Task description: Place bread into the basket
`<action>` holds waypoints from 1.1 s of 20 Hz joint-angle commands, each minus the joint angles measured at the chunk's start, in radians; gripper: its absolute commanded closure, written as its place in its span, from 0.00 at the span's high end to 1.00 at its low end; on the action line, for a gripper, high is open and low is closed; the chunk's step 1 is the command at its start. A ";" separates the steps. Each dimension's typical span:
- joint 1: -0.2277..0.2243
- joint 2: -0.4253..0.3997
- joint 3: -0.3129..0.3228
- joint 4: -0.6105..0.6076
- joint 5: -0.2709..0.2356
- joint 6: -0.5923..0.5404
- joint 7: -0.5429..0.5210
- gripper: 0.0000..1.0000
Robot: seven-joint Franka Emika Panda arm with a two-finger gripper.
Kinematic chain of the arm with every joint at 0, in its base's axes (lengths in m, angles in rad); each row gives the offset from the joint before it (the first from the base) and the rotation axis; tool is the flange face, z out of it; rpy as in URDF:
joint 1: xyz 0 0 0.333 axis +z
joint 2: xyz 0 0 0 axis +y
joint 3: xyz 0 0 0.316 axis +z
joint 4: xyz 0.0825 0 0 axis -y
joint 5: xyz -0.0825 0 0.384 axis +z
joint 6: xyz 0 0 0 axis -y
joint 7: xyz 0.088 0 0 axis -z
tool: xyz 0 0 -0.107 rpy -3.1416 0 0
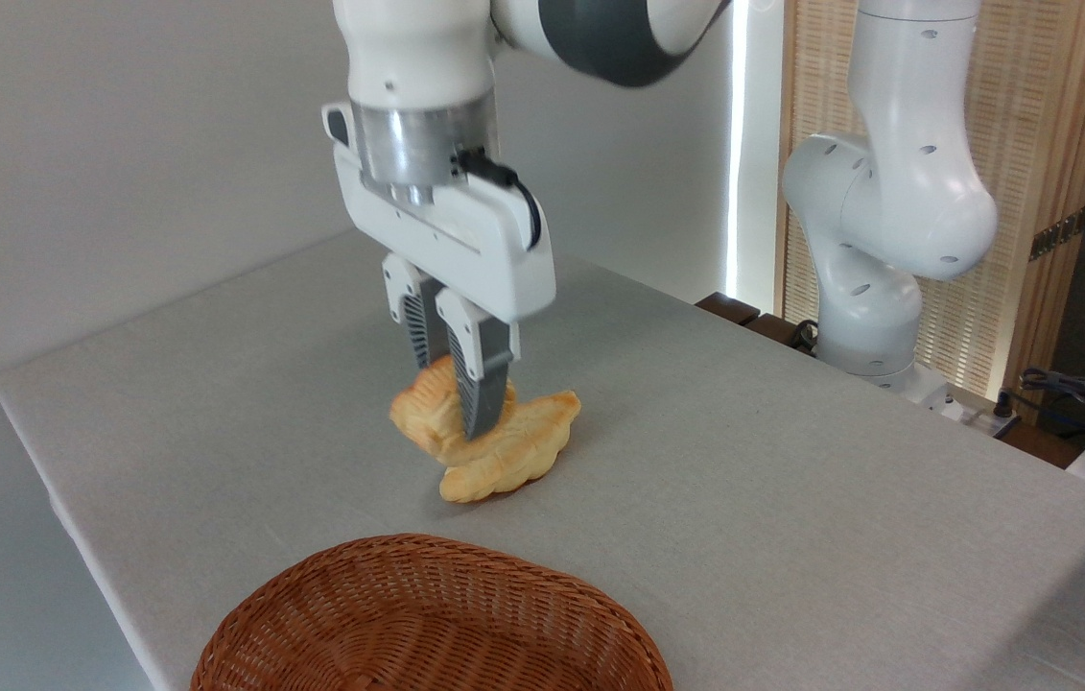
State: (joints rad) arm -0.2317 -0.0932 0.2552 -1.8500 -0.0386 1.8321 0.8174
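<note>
1. The single fixed camera looked across a grey cloth-covered table [743, 461] from its near edge; a plain pale wall stood behind at ten o'clock, and a slatted wooden screen [1041, 125] at two o'clock.
2. A white robot arm [887, 192] rose from its base at the table's three o'clock edge and reached over to the centre; its wrist pointed straight down.
3. The gripper [456, 393] hung at the middle of the table; its two grey ribbed fingers [483, 384] were drawn in close, pinching the bread [429, 413] between them; one finger showed in front of the piece, the other behind it.
4. The bread, short, chunky and golden-orange, was held clear of the cloth over the centre of the table.
5. A longer tapered golden loaf [513, 451] lay on the cloth lower than the bread, toward four o'clock from it in view, the two only seeming to overlap.
6. The basket [427, 624], reddish-brown woven wicker, sat at six o'clock at the near edge, partly cut off by the frame and apart from both pieces; nothing showed inside it.
</note>
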 commanded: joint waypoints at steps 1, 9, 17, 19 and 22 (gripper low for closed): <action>0.000 0.023 0.010 0.021 -0.009 0.068 -0.017 0.45; 0.000 0.084 0.006 -0.002 -0.004 0.311 -0.035 1.00; -0.001 0.096 0.006 -0.002 -0.003 0.311 -0.035 1.00; -0.001 0.095 0.006 0.000 -0.003 0.309 -0.035 1.00; -0.003 0.081 0.002 0.001 -0.006 0.265 -0.043 1.00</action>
State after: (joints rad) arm -0.2288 0.0051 0.2574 -1.8479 -0.0388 2.1275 0.8010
